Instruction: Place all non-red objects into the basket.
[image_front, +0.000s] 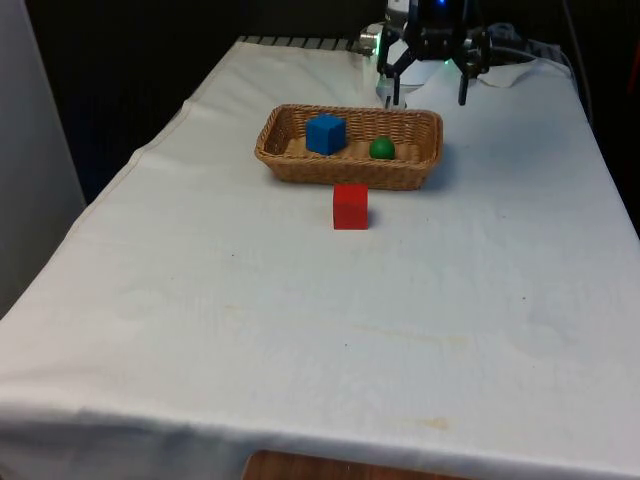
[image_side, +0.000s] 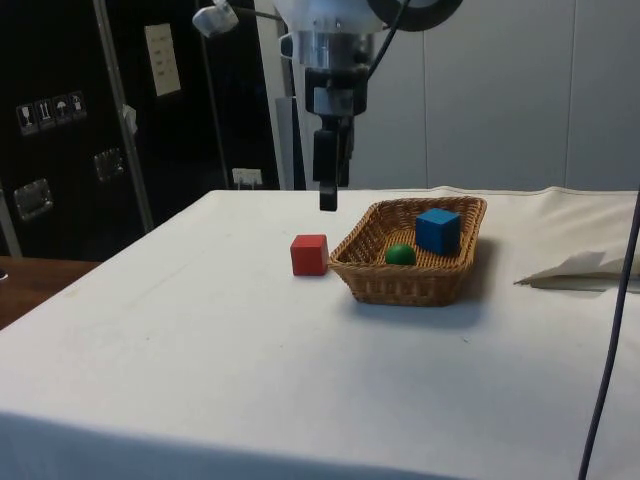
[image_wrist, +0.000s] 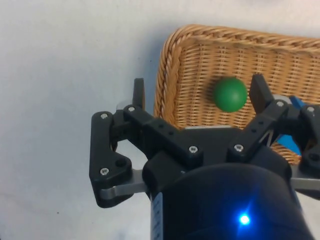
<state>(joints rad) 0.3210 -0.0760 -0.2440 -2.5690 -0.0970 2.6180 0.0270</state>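
Observation:
A wicker basket (image_front: 290, 165) stands on the white cloth and holds a blue cube (image_front: 326, 134) and a green ball (image_front: 381, 148). A red cube (image_front: 350, 206) sits on the cloth just outside the basket's near wall. My gripper (image_front: 428, 96) hangs open and empty, raised above the basket's end at the front view's right. In the wrist view its fingers (image_wrist: 138, 92) straddle the basket's rim (image_wrist: 167, 60), one over the cloth and one over the weave beside the green ball (image_wrist: 230, 93). In the side view the gripper (image_side: 328, 190) hangs above the red cube (image_side: 309, 254) and the basket (image_side: 400, 285).
White cloth (image_front: 300, 320) spreads wide between the red cube and the table's near edge. A rumpled fold of cloth (image_side: 575, 268) lies at the side view's right, beyond the basket. The table drops off at both long sides.

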